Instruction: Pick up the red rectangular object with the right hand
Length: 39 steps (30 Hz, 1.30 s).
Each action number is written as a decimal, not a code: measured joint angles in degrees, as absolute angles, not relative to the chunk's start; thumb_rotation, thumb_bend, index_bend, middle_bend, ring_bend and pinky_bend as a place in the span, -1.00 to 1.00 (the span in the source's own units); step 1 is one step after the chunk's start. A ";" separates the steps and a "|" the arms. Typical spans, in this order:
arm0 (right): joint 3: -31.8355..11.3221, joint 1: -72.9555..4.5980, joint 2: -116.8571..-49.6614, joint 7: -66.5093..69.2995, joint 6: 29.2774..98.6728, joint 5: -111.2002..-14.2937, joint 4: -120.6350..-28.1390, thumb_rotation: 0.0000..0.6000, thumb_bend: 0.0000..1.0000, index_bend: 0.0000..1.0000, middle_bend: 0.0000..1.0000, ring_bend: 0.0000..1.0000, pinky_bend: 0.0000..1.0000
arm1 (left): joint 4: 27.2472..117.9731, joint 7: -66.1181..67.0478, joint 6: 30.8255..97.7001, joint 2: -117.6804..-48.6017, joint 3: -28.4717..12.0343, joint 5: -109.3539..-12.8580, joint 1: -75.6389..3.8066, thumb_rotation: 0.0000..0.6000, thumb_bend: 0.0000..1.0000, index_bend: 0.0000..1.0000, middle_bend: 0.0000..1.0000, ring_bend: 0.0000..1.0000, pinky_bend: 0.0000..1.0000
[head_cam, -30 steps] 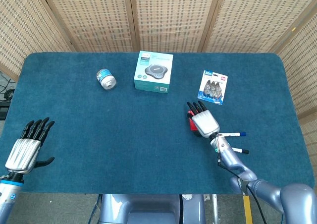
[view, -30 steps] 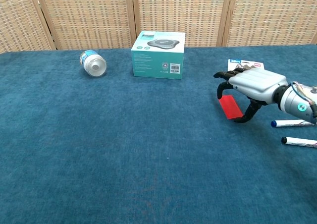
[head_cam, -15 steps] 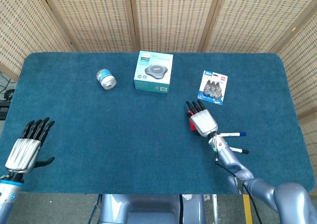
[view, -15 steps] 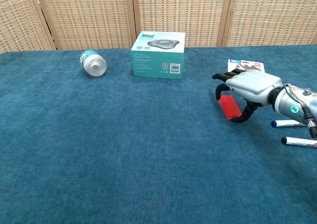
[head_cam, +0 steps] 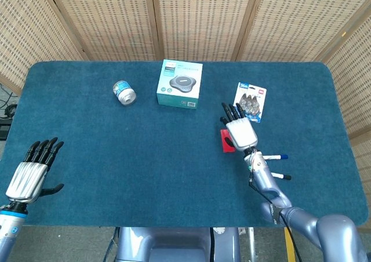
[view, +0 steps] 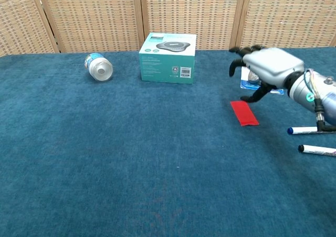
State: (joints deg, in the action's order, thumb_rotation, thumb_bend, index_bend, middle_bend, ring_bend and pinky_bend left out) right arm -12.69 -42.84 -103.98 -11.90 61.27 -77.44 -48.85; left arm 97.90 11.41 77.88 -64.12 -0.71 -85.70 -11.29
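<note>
The red rectangular object (head_cam: 226,141) (view: 244,113) lies flat on the blue table cloth, right of centre. My right hand (head_cam: 239,128) (view: 268,69) hovers above and slightly behind it, palm down, fingers spread and loosely curved, holding nothing and not touching it. The thumb tip shows right at the red object's back edge in the chest view. My left hand (head_cam: 32,172) hovers open near the table's front left corner, far from the object; the chest view does not show it.
A teal box (head_cam: 179,83) (view: 168,57) and a small tipped jar (head_cam: 124,92) (view: 98,66) sit at the back. A blister pack (head_cam: 251,101) lies just behind my right hand. Two markers (view: 307,130) (view: 317,150) lie right of the red object.
My right hand has risen off the red object and shifted back toward the blister pack. The red object stays flat on the cloth. The left hand has not moved.
</note>
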 measured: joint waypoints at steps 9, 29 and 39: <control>-11.27 -41.38 -100.49 -13.55 57.95 -76.60 -55.58 1.00 -0.42 -0.44 -1.00 -1.00 -1.00 | 98.00 11.44 77.93 -64.10 -0.66 -85.81 -11.30 1.00 -0.95 -1.00 -1.00 -1.00 -1.00; -8.70 -40.89 -103.50 -15.36 57.00 -77.17 -53.19 1.00 -0.48 -0.44 -1.00 -1.00 -1.00 | 97.92 11.51 77.97 -64.18 -0.69 -85.67 -11.27 1.00 -0.95 -1.00 -1.00 -1.00 -1.00; -8.15 -40.64 -104.17 -14.96 56.88 -77.61 -51.95 1.00 -0.48 -0.44 -1.00 -1.00 -1.00 | 97.94 11.68 77.91 -64.21 -0.71 -85.60 -11.31 1.00 -0.95 -1.00 -1.00 -1.00 -1.00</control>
